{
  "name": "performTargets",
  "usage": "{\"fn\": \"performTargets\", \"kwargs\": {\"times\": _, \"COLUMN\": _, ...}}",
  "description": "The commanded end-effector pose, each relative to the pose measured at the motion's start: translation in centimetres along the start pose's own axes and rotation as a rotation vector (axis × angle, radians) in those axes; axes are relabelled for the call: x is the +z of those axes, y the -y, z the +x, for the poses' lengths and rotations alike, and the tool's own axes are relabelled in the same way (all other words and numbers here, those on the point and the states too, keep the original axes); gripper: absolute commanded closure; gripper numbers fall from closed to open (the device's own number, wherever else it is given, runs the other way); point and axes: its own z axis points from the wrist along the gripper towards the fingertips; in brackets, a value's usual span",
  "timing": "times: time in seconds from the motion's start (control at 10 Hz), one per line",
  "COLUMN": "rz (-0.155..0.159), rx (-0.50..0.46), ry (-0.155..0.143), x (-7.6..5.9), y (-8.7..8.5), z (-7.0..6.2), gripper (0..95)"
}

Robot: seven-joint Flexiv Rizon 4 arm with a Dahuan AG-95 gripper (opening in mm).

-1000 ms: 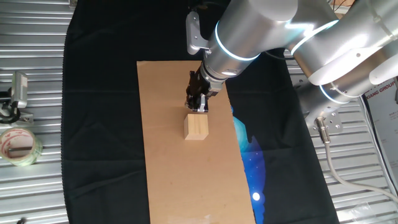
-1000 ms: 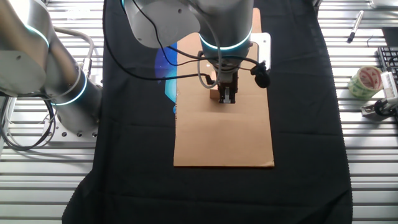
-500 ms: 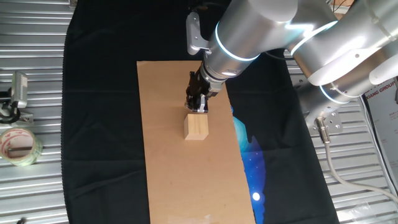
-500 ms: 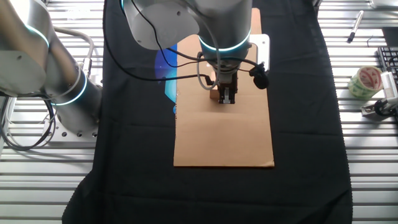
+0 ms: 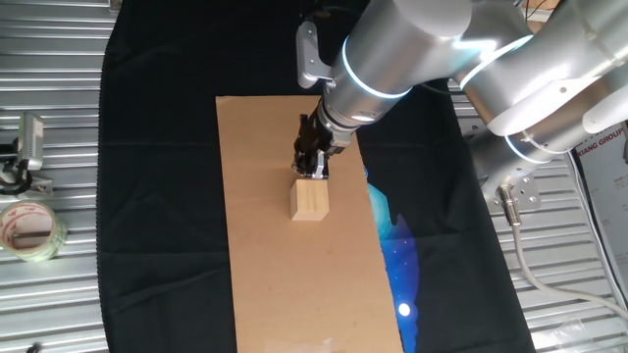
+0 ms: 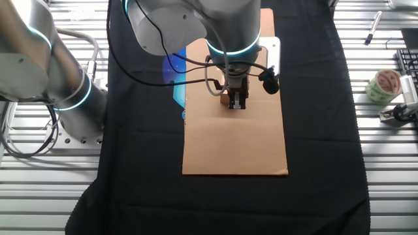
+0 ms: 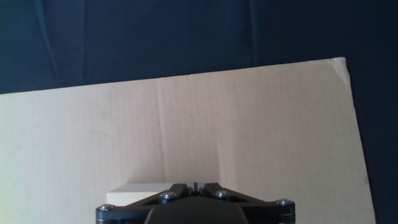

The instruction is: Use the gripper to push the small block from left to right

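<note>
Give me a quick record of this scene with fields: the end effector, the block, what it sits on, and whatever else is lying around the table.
end effector: black two-finger end effector on a silver arm, a little above the sheet, fingers together
block: small pale tan wooden cube, upright, right beside the fingertips; contact cannot be confirmed
surface: long brown cardboard sheet over a black cloth
elsewhere: clear tape roll on the ribbed metal table, off the cloth
</note>
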Motion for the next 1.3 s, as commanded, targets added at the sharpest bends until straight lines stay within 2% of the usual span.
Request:
{"fn": "performTargets", "kwargs": {"times": 0.1, "rz": 0.003, "rx": 0.001, "ry": 0.008, "x": 0.13, "y": -0.02, "z": 0.03, "gripper": 95.0}}
{"fn": "performTargets", "kwargs": {"times": 1.3, "rz": -0.001, "rx": 0.014, "ry": 0.027, "x": 0.36, "y": -0.1, "z": 0.12, "gripper": 95.0}}
